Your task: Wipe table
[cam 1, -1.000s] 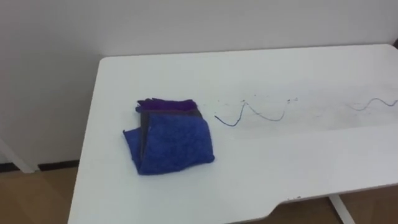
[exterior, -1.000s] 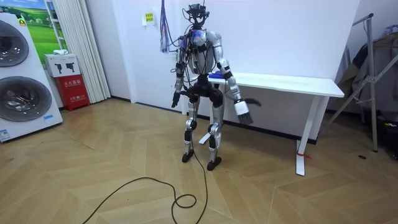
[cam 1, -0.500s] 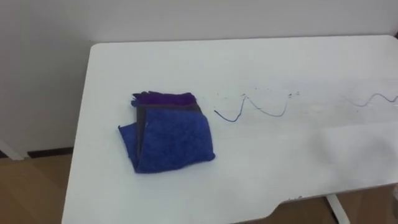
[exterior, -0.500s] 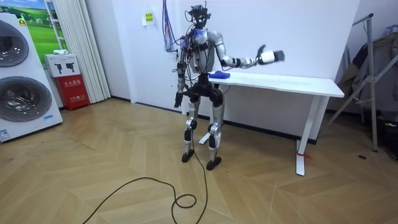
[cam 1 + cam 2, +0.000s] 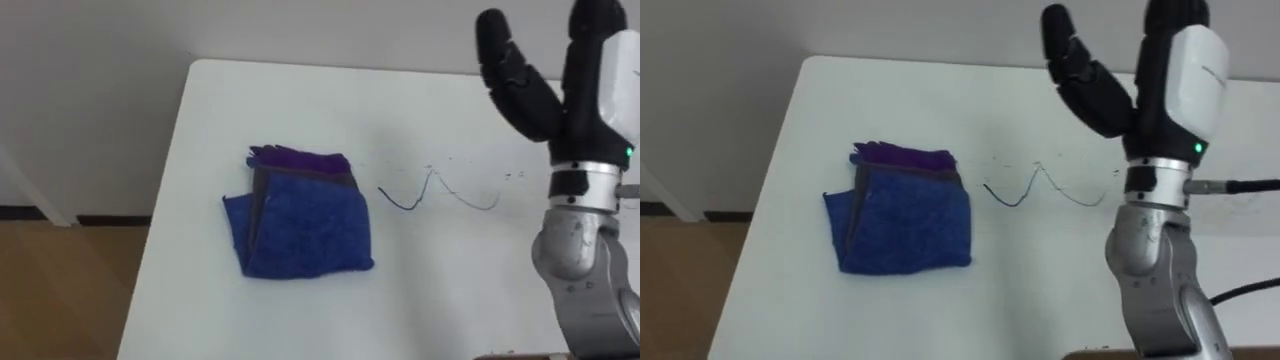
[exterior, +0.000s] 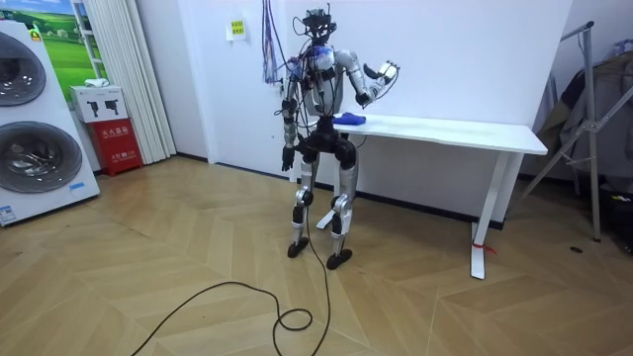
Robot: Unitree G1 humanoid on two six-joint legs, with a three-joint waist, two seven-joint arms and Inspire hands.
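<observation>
A folded blue cloth with a purple edge lies on the white table, near its left end. To its right, thin dark pen squiggles mark the tabletop. My right hand is raised high above the table, right of the cloth and apart from it. Its fingers are straight and hold nothing. In the room view I stand at the table's end by the cloth, right hand lifted at shoulder height. My left hand hangs by my side.
A white wall runs behind the table. Wooden floor shows past the table's left edge. Two washing machines and a red box stand at the room view's left, and a metal rack at its right.
My right arm swung up from hanging beside my leg, out over the table, then bent back so the hand is raised before my head. The eye view has shifted a little. The cloth lies as before.
</observation>
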